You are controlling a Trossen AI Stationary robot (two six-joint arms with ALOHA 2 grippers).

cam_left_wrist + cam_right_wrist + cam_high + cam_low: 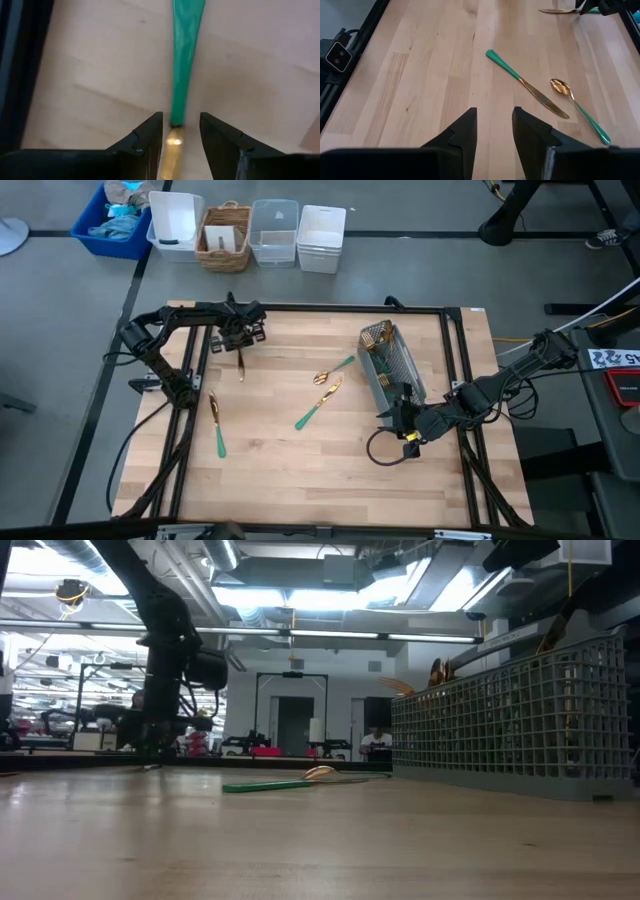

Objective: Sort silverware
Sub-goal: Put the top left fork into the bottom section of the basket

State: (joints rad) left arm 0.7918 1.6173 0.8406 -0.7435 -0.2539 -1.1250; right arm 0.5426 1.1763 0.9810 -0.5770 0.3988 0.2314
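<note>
A piece of silverware (186, 55) with a teal handle and a gold head lies flat on the wooden table at the far left. My left gripper (181, 122) points down over it (241, 366). Its open fingers stand on either side of the spot where handle meets gold, with a gap on each side. My right gripper (495, 117) hangs open over bare wood at the near end of the grey mesh caddy (392, 365). A knife (527, 85) and a spoon (577, 107) lie mid-table. Another knife (216, 423) lies near the left edge.
The caddy holds several gold-headed pieces at its far end (375, 335). In the low view it stands as a grey wall (520, 720) on the right. A black frame (300, 308) runs around the table. Bins and a basket (225, 238) stand on the floor beyond the far edge.
</note>
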